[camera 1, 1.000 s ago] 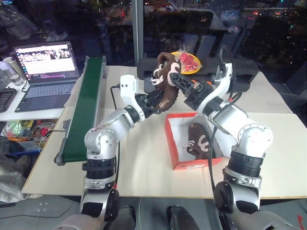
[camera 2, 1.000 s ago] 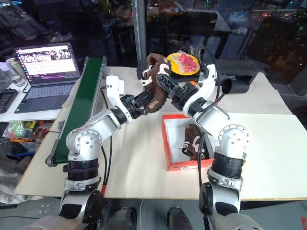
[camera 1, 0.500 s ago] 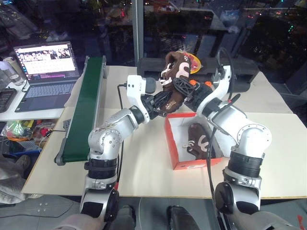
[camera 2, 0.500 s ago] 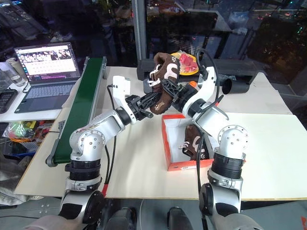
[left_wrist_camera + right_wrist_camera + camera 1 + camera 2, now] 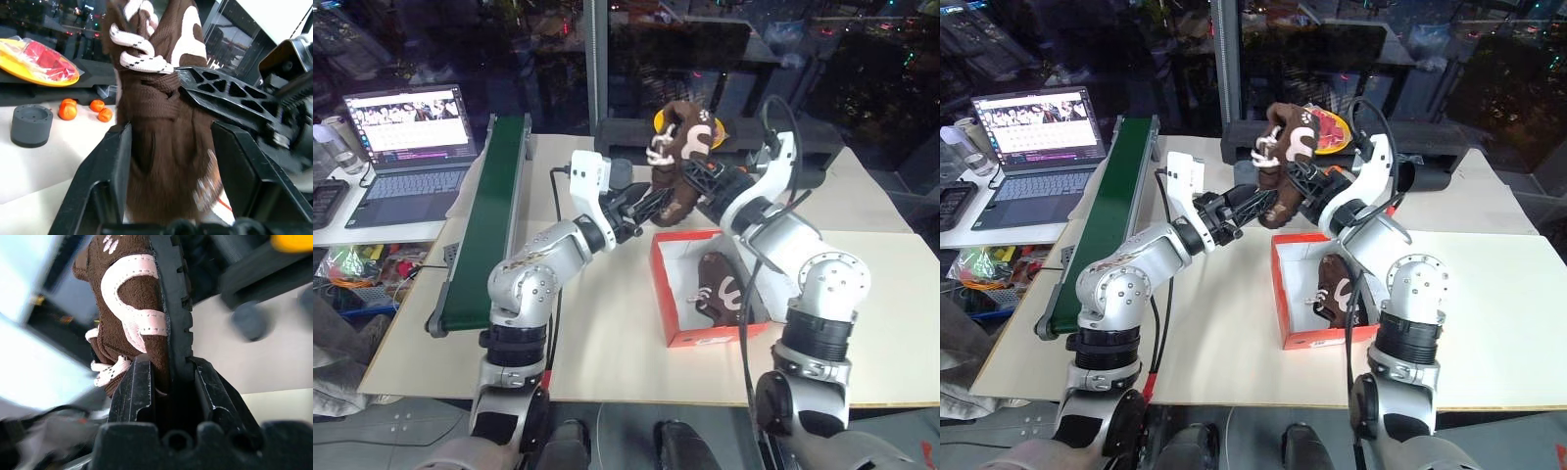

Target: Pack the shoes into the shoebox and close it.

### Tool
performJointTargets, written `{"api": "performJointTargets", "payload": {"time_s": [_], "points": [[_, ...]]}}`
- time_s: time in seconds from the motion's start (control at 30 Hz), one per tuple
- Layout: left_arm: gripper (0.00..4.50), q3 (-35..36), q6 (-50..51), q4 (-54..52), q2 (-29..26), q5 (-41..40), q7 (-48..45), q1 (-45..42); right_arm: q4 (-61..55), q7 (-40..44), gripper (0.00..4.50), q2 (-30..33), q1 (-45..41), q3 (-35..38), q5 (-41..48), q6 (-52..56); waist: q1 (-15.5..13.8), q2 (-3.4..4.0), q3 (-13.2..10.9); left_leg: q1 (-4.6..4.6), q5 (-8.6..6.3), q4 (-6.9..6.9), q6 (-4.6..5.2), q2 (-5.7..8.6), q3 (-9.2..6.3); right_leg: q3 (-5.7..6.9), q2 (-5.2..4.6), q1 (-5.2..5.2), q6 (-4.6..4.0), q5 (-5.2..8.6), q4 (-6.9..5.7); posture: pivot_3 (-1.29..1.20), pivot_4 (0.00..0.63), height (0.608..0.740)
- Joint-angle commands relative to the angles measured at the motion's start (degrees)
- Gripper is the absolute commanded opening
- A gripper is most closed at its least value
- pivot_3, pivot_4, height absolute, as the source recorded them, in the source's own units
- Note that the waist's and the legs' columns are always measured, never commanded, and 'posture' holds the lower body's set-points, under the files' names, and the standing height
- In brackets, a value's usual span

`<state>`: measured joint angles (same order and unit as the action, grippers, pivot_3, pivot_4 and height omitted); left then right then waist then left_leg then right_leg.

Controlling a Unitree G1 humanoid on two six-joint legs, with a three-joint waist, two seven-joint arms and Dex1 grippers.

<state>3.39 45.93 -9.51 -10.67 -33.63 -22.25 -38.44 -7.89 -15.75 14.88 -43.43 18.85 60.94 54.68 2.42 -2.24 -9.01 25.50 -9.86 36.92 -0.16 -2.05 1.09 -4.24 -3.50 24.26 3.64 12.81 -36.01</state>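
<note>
One brown shoe (image 5: 682,147) with white markings and laces hangs upright in the air above the back left corner of the shoebox (image 5: 715,339). My right gripper (image 5: 692,176) is shut on its sole edge, and the right wrist view shows the pinch on the shoe (image 5: 127,289) by that gripper (image 5: 168,363). My left gripper (image 5: 662,197) is open. Its fingers (image 5: 105,181) stand on either side of the shoe's (image 5: 166,147) lower part. The red-orange shoebox is open on the table, with the other shoe (image 5: 720,290) lying inside it.
A green conveyor belt (image 5: 489,215) runs along the table's left side, with a laptop (image 5: 406,137) beyond it. At the back are a yellow plate (image 5: 1327,129) of red items on a black tray, a grey cylinder (image 5: 32,125) and small orange fruits (image 5: 68,110).
My right gripper has shut on the shoe and my left gripper has opened around it. The shoe has shifted right and now stands more upright.
</note>
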Motion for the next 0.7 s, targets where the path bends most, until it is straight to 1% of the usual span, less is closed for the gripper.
{"api": "performJointTargets", "payload": {"time_s": [0.03, 0.13, 0.2, 0.27, 0.33, 0.47, 0.57, 0.7], "points": [[2.73, -3.7, -5.2, 0.2, -5.5, 6.3, -2.9, 1.5, -0.1, -1.1, 0.78, 5.0, -3.7, 0.4, -1.1, 4.1, 0.1, 0.06, 0.0, 0.00, 0.00, -0.02, 0.00, 0.00, 0.02, -0.02, 0.00, 0.02, 0.00, 0.00, 0.00, 0.00, 0.150, 0.740], [2.73, -4.5, -6.6, 0.5, -7.7, 7.1, -5.5, 2.3, 1.8, -1.9, 0.78, 7.7, -5.0, 0.0, -0.1, 10.1, 0.1, 0.07, 0.0, 0.00, 0.00, -0.05, 0.00, -0.01, 0.04, -0.03, 0.00, 0.03, -0.02, 0.01, 0.02, 0.00, 0.150, 0.740], [2.73, -5.4, -7.7, -0.3, -9.8, 6.9, -9.4, 3.2, 3.4, -2.6, 0.78, 9.6, -5.5, -0.6, 0.4, 16.8, 0.0, 0.07, 0.0, 0.00, 0.00, -0.06, 0.00, -0.02, 0.03, -0.03, 0.00, 0.03, -0.02, 0.01, 0.02, 0.00, 0.150, 0.740], [2.73, -6.3, -8.1, -0.7, -11.9, 6.8, -12.9, 3.8, 4.4, -2.4, 0.78, 10.5, -5.4, -1.0, 0.5, 22.3, 0.0, 0.07, 0.0, 0.00, 0.00, -0.06, 0.00, -0.03, 0.03, -0.02, 0.00, 0.01, -0.03, 0.01, 0.03, 0.00, 0.150, 0.740], [2.73, -6.9, -8.5, -0.5, -13.5, 7.0, -14.9, 4.1, 5.2, -1.9, 0.78, 10.6, -4.7, -1.1, -0.7, 25.4, 0.0, 0.08, 0.0, 0.00, 0.00, -0.06, 0.00, -0.03, 0.04, -0.02, 0.00, 0.02, -0.04, 0.02, 0.03, 0.00, 0.150, 0.740], [2.73, -6.9, -9.8, 0.5, -14.5, 8.0, -16.0, 3.7, 6.3, -0.5, 0.78, 11.0, -2.9, -1.9, -4.2, 28.9, -0.1, 0.08, 0.0, 0.02, 0.00, -0.06, 0.01, -0.02, 0.04, -0.02, 0.00, 0.03, -0.04, 0.02, 0.04, 0.00, 0.150, 0.740], [2.73, -6.5, -10.1, 0.5, -14.5, 8.4, -15.9, 3.4, 6.6, -0.1, 0.78, 9.5, -1.1, -2.5, -7.0, 29.9, -0.2, 0.08, 0.0, 0.03, 0.00, -0.06, 0.01, -0.02, 0.04, -0.02, 0.00, 0.02, -0.04, 0.02, 0.05, 0.00, 0.150, 0.740], [2.73, -6.2, -9.4, -0.7, -14.2, 8.6, -15.3, 3.6, 7.2, 0.5, 0.78, 5.9, 2.2, -4.3, -11.2, 29.1, 0.1, 0.08, 0.0, 0.02, 0.00, -0.06, 0.01, -0.02, 0.03, -0.02, 0.01, 0.02, -0.03, 0.02, 0.04, 0.00, 0.150, 0.740]]}}
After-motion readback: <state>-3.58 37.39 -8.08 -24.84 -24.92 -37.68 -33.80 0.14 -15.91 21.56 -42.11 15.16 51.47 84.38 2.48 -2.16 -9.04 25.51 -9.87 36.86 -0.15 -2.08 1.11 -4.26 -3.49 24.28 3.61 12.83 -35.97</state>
